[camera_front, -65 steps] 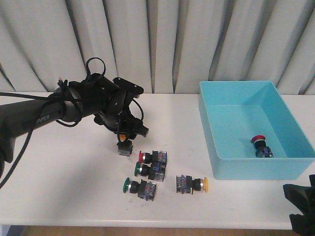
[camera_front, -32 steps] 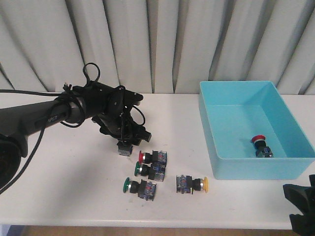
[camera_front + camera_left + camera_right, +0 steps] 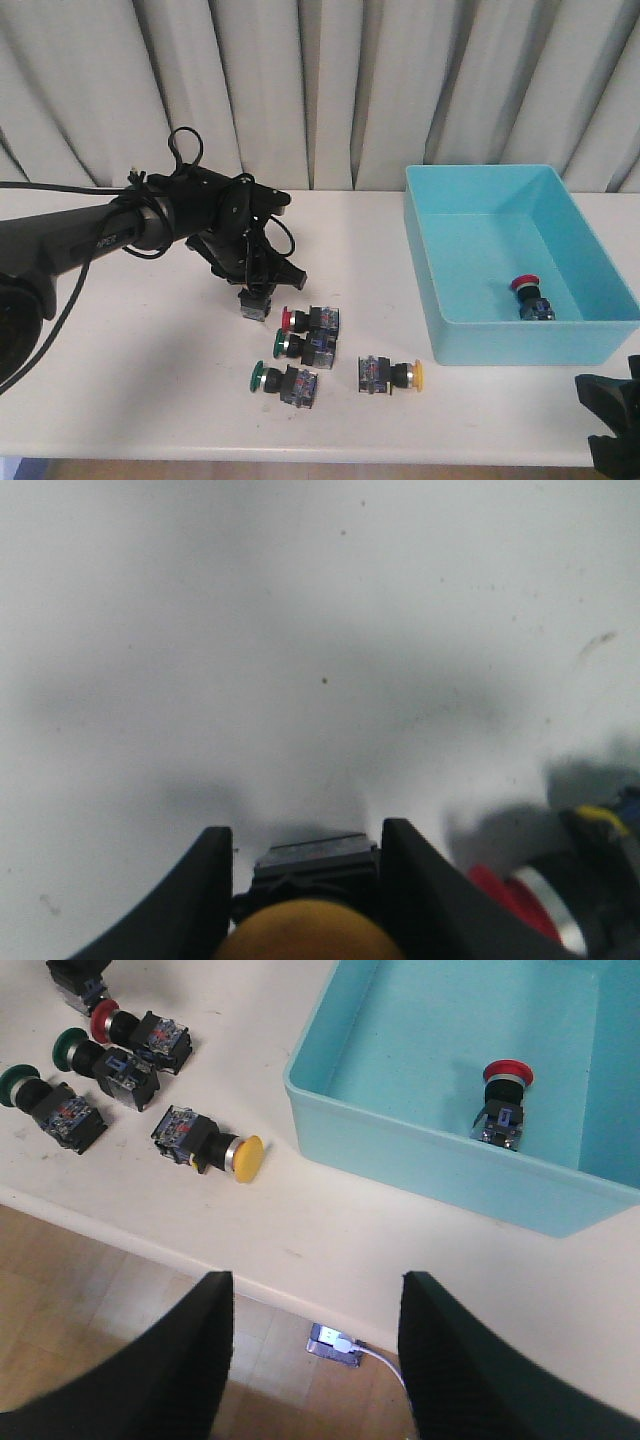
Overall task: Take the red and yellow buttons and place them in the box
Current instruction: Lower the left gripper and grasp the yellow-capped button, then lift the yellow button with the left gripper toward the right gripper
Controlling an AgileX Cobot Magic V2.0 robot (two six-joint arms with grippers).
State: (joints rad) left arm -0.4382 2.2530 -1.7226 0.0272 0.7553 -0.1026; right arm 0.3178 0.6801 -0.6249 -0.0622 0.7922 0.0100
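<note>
Hanging past the desk's [image 3: 320, 1230] near edge, the right gripper [image 3: 315, 1360] is holding its fingers half open, gripping nothing. Farther in, the left gripper [image 3: 302, 900] is pressing down over the yellow button [image 3: 305, 932], fingers closed against its black body, wide yellow cap facing the wrist. Beyond, the red button [image 3: 528, 297] is lying inside the light-blue box [image 3: 480, 345], red mushroom cap pointing away.

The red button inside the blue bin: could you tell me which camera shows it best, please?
The right wrist view: the red button shows cap and body clearly from above. The front view shows it smaller; the left wrist view misses it.
</note>
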